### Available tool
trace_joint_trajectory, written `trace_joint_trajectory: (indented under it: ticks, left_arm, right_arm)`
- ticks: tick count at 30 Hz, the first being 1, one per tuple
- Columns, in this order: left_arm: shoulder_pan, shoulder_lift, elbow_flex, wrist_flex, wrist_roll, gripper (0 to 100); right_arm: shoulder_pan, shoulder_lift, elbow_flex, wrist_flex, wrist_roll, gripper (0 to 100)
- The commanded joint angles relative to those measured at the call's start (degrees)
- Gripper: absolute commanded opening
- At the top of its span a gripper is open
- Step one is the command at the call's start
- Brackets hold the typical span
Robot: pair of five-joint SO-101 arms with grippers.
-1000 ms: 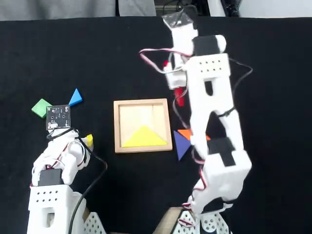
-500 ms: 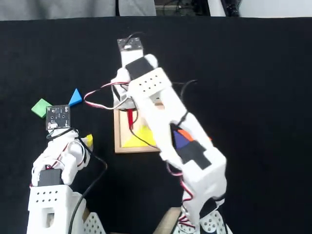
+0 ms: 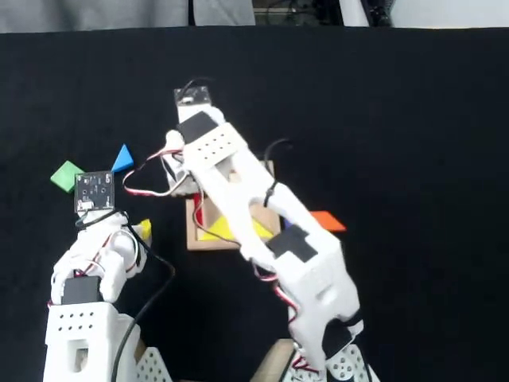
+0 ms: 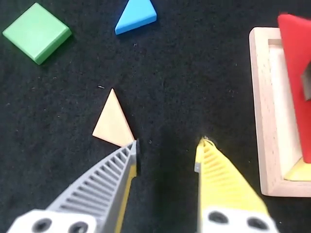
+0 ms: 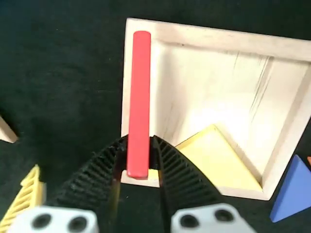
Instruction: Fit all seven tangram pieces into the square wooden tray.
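Black tabletop [image 3: 413,119] spans the high view. R arm [image 3: 262,231] lies diagonally across centre frame, over most of the square wooden tray [image 3: 192,231]; the tray's left wall + lower-left corner show beside it. L arm [image 3: 87,270] sits lower left.

R wrist view adds the tray interior: large yellow triangle [image 5: 218,155] flat along one wall, rest of the floor bare wood. Same view has the right hand [image 5: 138,145] clenched on the red piece [image 5: 141,87], held on edge and running along the tray wall nearest the L arm. Can't tell if it touches the wood. L wrist view gives that piece from the side, standing over the tray just inside the wall.

R wrist view also adds a dark blue triangle [image 5: 291,194] on the tabletop just beside a tray corner. Orange piece [image 3: 326,220] pokes out right of centre in the high view, beside the R arm.

Upper left of the high frame: green square [image 3: 66,175] + light blue triangle [image 3: 122,159], near each other, not touching.

L wrist view: left hand [image 4: 167,143] released, nothing btwn its fingers, the grey fingertip just beside a small tan triangle [image 4: 112,121].
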Motion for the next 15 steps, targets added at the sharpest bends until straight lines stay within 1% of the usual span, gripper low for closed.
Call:
trace_joint_trajectory:
  ticks: [1,15]
  left_arm:
    - [0.75,-0.44,-0.57,-1.05,-0.7,20]
    - [0.75,-0.44,-0.48,-1.05,-0.7,20]
  right_arm:
    - [0.09,0.66,-0.75,-0.88,-0.7,1.1]
    - [0.0,2.15,-2.24,-0.88,-0.62,1.1]
